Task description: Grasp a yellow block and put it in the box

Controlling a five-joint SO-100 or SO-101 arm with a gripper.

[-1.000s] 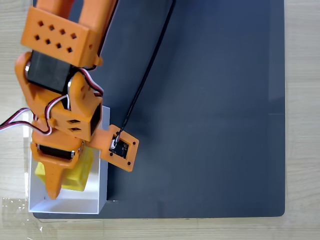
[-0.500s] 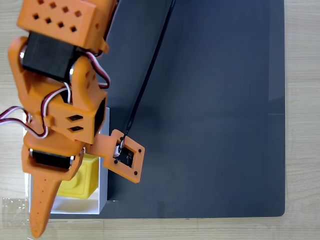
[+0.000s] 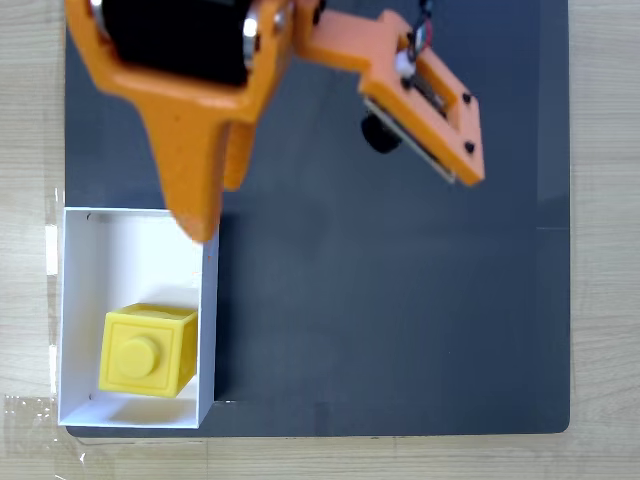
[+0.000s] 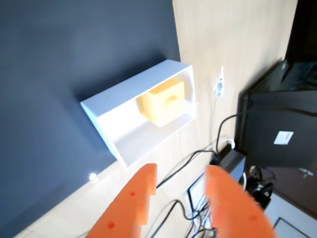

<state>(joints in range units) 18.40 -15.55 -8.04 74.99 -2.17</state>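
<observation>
The yellow block (image 3: 148, 350) rests on the floor of the white box (image 3: 130, 250), in its lower half in the fixed view, stud side up. The wrist view shows the same block (image 4: 162, 102) inside the box (image 4: 116, 101), tilted and well ahead of the fingers. My orange gripper (image 3: 218, 210) hangs high above the box's upper right corner, apart from the block. In the wrist view the gripper (image 4: 181, 171) is closing, with a small gap and nothing between its fingers.
A dark mat (image 3: 400, 300) covers most of the wooden table (image 3: 600, 200), and the box sits at its lower left corner. The wrist camera board (image 3: 430, 95) juts out to the right of the arm. Cables (image 4: 198, 158) and a black device (image 4: 277, 124) lie beyond the box.
The gripper has let go of the yellow block, risen and pulled back toward the top of the fixed view. The block stays in the box, now uncovered.
</observation>
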